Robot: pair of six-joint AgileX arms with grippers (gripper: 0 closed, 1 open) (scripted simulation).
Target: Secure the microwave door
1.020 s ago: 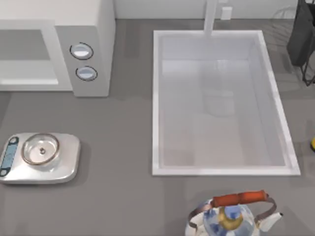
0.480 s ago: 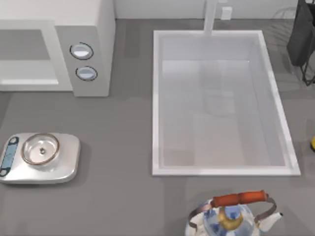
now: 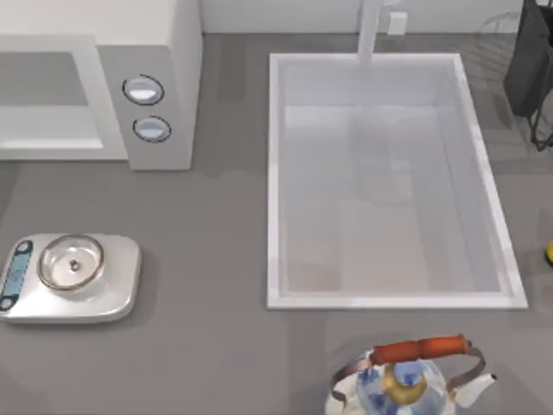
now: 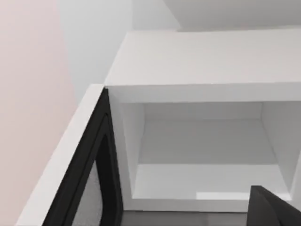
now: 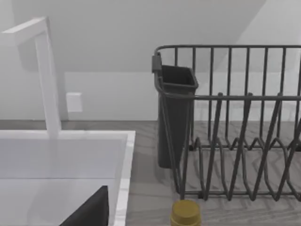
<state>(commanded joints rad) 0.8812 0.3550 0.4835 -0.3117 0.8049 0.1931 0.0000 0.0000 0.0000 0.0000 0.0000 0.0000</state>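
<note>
Finds the microwave door [image 4: 87,160] swung well out from the front of the microwave [image 4: 202,56], hinged at one side of the opening and seen nearly edge-on from the left wrist: white outer rim, black inner frame, greyish window. Leaves the pale cavity [image 4: 202,141] fully exposed, back wall and floor both in sight.

Sits, as to the left gripper [image 4: 273,209], in front of the cavity's lower lip, toward the side of the opening away from the door. Stands apart from the door, with the cavity mouth between the two. Cannot tell whether open or closed, since just one dark piece of it is in sight.

From above, places the microwave [image 3: 95,17] at the table's [image 3: 216,259] far left corner, its two silver-rimmed knobs [image 3: 143,89] on the panel right of the opening. Puts a silver kitchen scale [image 3: 73,275] on the table nearer than the microwave, well apart from it. Shows a white sink basin [image 3: 272,173] to the right of the knob panel, with a kettle [image 3: 406,380] with an orange handle just beside its near rim.

Keeps the right gripper [image 5: 91,212] far off by the sink, near the white faucet [image 5: 47,70], a dark wire dish rack [image 5: 244,141] with a cutlery holder [image 5: 174,117], and a yellow-capped bottle [image 5: 185,213]. Cannot tell its state either.
</note>
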